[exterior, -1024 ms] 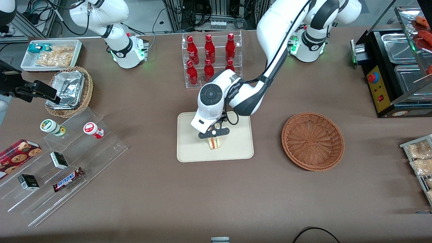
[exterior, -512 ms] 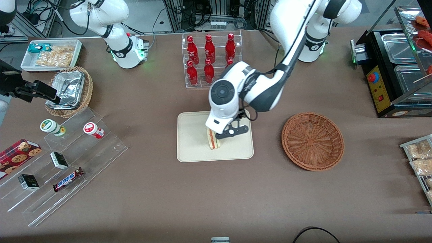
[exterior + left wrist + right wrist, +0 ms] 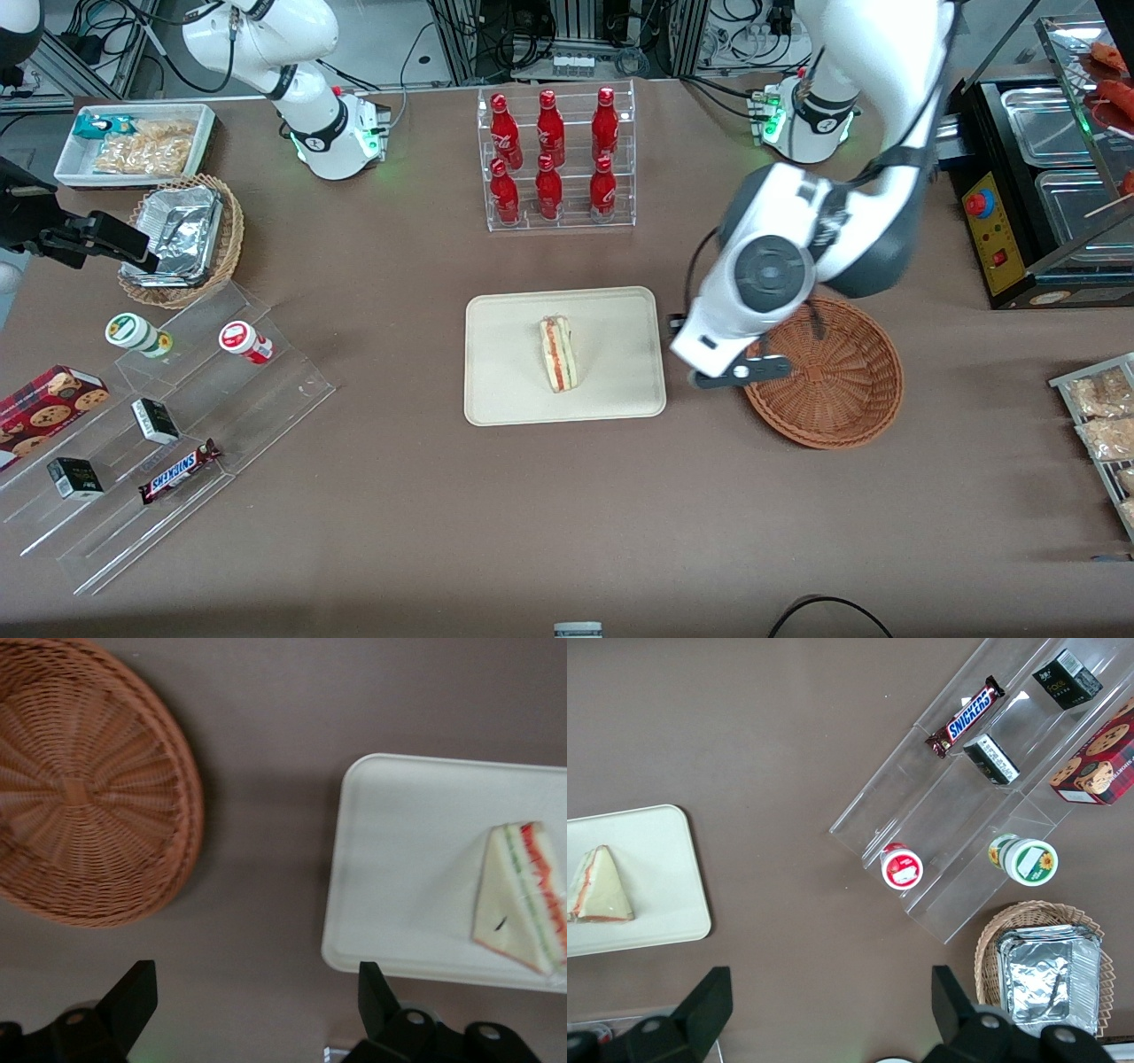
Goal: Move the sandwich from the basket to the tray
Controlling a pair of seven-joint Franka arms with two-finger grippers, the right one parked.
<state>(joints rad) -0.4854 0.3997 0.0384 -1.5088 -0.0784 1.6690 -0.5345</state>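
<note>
The sandwich [image 3: 558, 354], a pale wedge with red and green layers, lies on the cream tray [image 3: 505, 390], nothing touching it. It also shows in the left wrist view as the sandwich [image 3: 523, 899] on the tray [image 3: 399, 859]. The reddish-brown wicker basket [image 3: 824, 372] stands beside the tray, toward the working arm's end, with nothing in it. My gripper [image 3: 735, 372] hangs above the table between tray and basket, over the basket's rim. In the wrist view the gripper [image 3: 252, 1001] is open and holds nothing, and the basket [image 3: 80, 788] lies to one side.
A clear rack of red bottles [image 3: 554, 159] stands farther from the camera than the tray. Toward the parked arm's end are a stepped acrylic shelf [image 3: 177, 416] with snacks, a tan basket with foil [image 3: 182, 239] and a white bin [image 3: 133, 146]. A black appliance [image 3: 1036, 177] stands past the basket.
The gripper has come off the sandwich and swung from over the tray to the basket's rim. The sandwich stays lying on the tray.
</note>
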